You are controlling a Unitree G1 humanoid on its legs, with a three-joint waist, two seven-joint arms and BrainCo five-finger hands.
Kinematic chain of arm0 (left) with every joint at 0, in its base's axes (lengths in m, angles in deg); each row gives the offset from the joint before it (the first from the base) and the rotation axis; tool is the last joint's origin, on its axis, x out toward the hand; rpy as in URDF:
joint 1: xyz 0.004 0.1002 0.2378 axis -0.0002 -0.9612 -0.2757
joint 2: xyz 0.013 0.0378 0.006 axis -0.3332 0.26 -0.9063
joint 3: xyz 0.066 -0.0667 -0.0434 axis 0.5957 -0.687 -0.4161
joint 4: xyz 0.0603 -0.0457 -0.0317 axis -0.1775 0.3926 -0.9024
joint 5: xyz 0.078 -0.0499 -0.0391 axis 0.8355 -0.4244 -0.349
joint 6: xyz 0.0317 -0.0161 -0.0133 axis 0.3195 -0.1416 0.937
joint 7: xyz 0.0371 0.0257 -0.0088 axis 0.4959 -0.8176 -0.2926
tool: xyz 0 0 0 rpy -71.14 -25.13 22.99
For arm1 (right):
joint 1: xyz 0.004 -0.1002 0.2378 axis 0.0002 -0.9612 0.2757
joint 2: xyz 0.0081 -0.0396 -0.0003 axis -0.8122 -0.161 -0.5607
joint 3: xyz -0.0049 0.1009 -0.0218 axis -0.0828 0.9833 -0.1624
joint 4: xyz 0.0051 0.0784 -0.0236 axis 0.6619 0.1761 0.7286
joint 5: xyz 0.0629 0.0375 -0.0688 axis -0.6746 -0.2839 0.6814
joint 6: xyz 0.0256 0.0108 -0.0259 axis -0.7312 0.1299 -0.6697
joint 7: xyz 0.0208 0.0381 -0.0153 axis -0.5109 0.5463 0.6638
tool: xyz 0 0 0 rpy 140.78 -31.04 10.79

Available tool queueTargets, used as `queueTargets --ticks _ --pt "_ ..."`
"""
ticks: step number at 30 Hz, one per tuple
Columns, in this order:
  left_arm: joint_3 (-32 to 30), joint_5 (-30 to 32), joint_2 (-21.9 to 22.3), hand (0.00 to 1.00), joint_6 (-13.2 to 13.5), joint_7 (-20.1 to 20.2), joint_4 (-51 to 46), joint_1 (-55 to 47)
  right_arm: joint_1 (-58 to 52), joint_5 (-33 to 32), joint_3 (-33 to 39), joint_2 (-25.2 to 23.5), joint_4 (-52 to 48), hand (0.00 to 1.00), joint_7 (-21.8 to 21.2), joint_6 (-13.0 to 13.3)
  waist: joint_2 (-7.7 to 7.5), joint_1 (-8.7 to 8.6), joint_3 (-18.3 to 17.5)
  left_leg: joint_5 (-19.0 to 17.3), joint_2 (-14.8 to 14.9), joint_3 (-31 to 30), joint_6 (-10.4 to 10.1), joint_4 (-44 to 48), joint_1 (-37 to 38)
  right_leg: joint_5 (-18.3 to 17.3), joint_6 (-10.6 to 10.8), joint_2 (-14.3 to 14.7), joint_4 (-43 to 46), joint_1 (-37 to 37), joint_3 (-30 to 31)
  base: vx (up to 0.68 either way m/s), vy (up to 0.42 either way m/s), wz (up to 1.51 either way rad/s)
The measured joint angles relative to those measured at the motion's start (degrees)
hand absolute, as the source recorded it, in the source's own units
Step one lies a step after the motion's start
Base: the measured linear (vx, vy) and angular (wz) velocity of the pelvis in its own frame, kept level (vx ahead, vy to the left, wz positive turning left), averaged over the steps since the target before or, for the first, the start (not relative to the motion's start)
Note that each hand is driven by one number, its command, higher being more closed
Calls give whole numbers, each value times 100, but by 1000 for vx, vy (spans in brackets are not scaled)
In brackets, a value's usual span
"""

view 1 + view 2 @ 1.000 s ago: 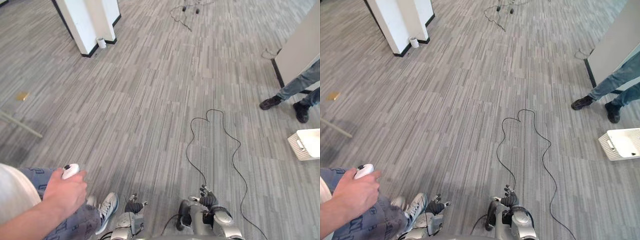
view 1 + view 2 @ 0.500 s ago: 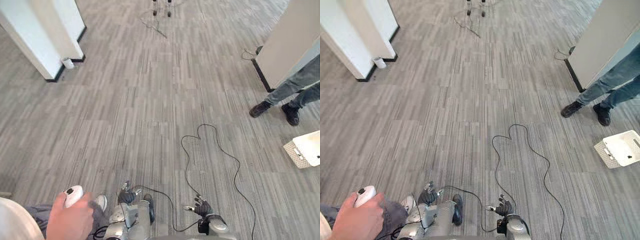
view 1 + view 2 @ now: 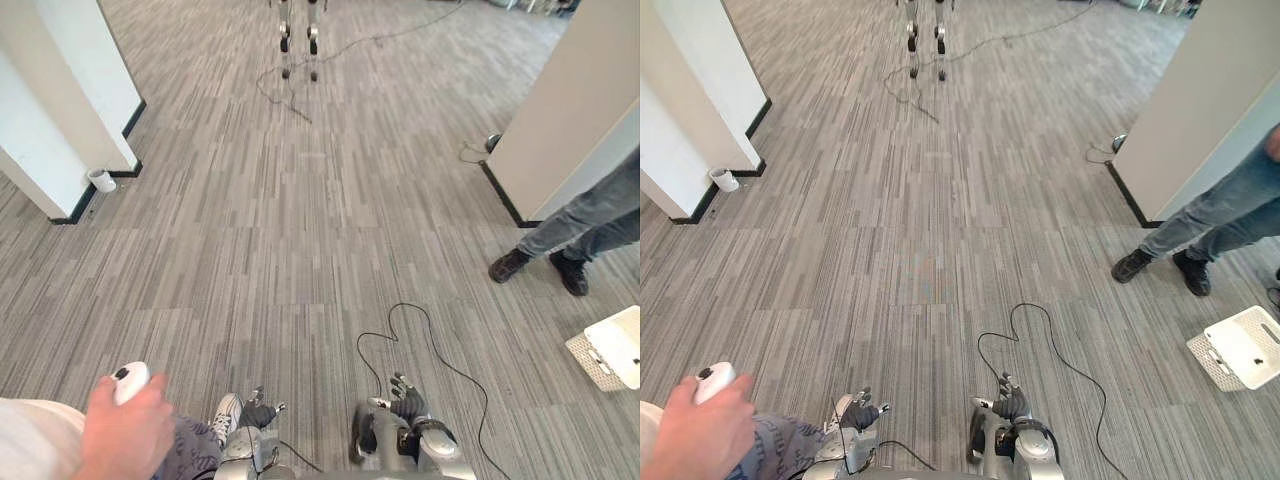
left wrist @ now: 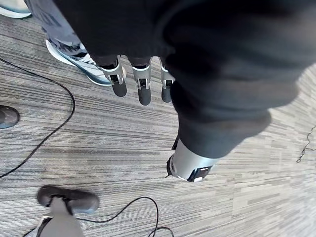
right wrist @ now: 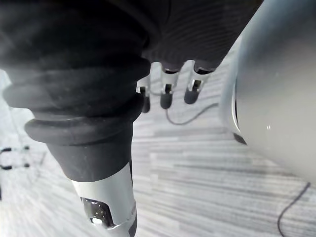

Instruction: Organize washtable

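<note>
The fingers (image 4: 143, 85) of the left hand (image 3: 258, 413) and right hand (image 3: 405, 402) hung straight and empty above the floor (image 3: 300, 230), probably because nothing lay within reach, the white basket (image 3: 1204, 358) resting well off right by a person's shoes (image 3: 510, 265).

a white rectangular basket (image 3: 1203, 362) stands upright on the grey striped floor (image 3: 940, 200), far off to the robot's right; its walls are latticed and its top is open; it sits askew to the floor's stripes; the inside looks pale, with one small dark speck; what that speck is cannot be told
</note>
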Motion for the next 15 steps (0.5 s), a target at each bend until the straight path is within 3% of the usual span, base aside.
queueTargets --ticks 1,4,6,7,8,9,10,11,12,13,15 --pt "27 4 139 0 9 7 -8 -1 -22 30 6 32 -69 0 75 -11 50 -10 9 211 9 -197 -202 -9 -6 -307 11 -61 191 -22 -57 537 -146 28" --pt "269 13 193 0 -26 -2 -2 -5 -37 32 -25 65 -153 0 104 -29 128 -93 -5 482 170 -489 -331 588 -129 -782 -54 -6 250 282 -270 509 -167 31" --pt "269 59 192 0 -55 9 -49 12 -243 32 -137 111 -405 0 93 -41 133 -137 3 744 312 -746 -667 2033 -672 -915 -46 92 -44 736 -422 445 -140 27" --pt "256 60 183 0 -54 10 -114 -10 -324 29 -274 189 -491 0 74 -38 149 -120 16 1273 433 -807 -1001 3155 -1146 -957 -59 211 -359 1099 -391 315 -80 -4" --pt "239 62 139 0 -55 10 -136 -22 -342 28 -310 227 -503 0 71 -39 180 -91 16 1279 508 -802 -1054 3731 -1403 -967 -72 284 -504 1266 -374 417 -48 -19" --pt "217 59 127 0 -50 10 -269 -7 -379 7 -297 257 -490 0 80 -58 234 -17 45 985 702 -674 -603 4951 -2160 -1051 -135 420 -875 1768 -293 318 1 -16" --pt "218 59 121 0 -51 11 -307 -5 -383 2 -296 257 -480 0 80 -62 213 4 54 928 705 -635 -532 5045 -2273 -1059 -128 420 -934 1850 -279 372 8 -21" --pt "219 57 99 0 -42 10 -441 -19 -408 -53 -298 249 -417 0 75 -88 94 69 61 778 718 -470 -314 5086 -2715 -1067 -107 409 -1177 2167 -225 325 12 -25" --pt "212 51 94 0 -14 14 -570 -39 -417 -148 -291 251 -356 0 79 -86 85 167 58 616 710 -337 -101 4791 -3056 -1032 -4 377 -1357 2436 -147 405 39 -40" --pt "191 45 103 0 24 15 -668 -78 -392 -250 -286 261 -261 0 84 -103 84 223 62 506 637 -304 12 4364 -3262 -1045 -7 339 -1463 2604 -38 355 67 -44" --pt "149 28 119 0 81 17 -840 -128 -352 -333 -261 252 -183 0 89 -106 72 347 57 475 413 -419 -19 3237 -3506 -1105 112 194 -1612 2819 177 364 166 -63"
